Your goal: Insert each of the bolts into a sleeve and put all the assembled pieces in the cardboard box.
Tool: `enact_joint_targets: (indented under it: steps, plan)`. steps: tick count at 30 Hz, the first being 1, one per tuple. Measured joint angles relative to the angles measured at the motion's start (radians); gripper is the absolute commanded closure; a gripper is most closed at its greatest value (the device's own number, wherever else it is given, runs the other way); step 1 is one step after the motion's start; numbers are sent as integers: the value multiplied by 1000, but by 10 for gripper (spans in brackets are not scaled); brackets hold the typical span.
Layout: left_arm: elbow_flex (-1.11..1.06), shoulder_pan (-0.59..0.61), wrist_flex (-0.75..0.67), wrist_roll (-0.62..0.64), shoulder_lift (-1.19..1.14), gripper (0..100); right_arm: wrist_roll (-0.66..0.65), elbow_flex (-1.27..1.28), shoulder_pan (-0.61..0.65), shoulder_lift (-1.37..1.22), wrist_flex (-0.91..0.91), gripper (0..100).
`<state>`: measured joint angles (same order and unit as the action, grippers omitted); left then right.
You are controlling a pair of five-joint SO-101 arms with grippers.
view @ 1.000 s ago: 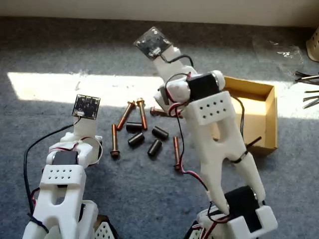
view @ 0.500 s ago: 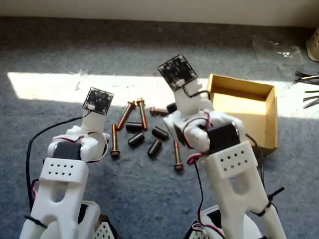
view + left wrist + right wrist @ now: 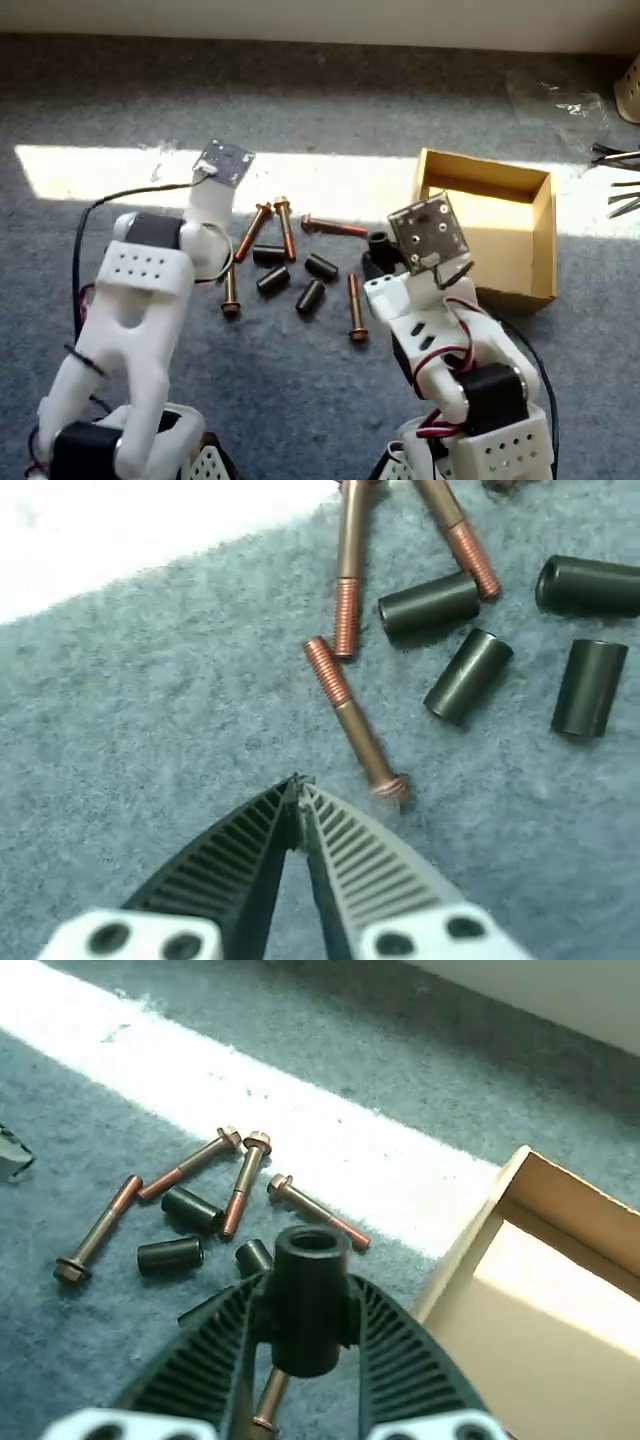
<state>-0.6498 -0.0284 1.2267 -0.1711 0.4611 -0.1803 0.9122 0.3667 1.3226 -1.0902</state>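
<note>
Several copper bolts [image 3: 285,228] and black sleeves [image 3: 273,280] lie scattered on the grey carpet. My right gripper [image 3: 305,1335] is shut on one black sleeve [image 3: 312,1295], held upright with its bore facing up, just left of the cardboard box [image 3: 535,215]; the same sleeve [image 3: 380,243] appears in the high view. My left gripper [image 3: 299,786] is shut with nothing in it, its tips just short of the head of the nearest bolt [image 3: 355,725]. More sleeves [image 3: 468,675] lie beyond that bolt. The box [image 3: 560,1290] holds nothing.
Metal tools [image 3: 615,155] and a clear plastic bag [image 3: 560,100] lie at the far right, beyond the box. A sunlit strip crosses the carpet behind the parts. One bolt [image 3: 355,305] lies right in front of the right arm.
The right arm has drawn back from the far side of the pile to near the box, carrying the sleeve. The left arm has stretched forward over the leftmost bolt.
</note>
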Motion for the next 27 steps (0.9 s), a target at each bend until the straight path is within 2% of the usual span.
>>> enact_joint_targets:
  steps: [6, 15, 22, 27]
  plan:
    - [239, -84, 31, -2, -344, 995, 5, 172, -18, 143, 2, 992]
    - [675, -133, 221, -2, -674, 995, 5, 454, -20, 371, 97, 993]
    - [925, -135, 330, -2, -911, 995, 5, 516, -20, 497, 72, 993]
    - [1025, -135, 350, -2, -1013, 995, 5, 516, -20, 502, 64, 993]
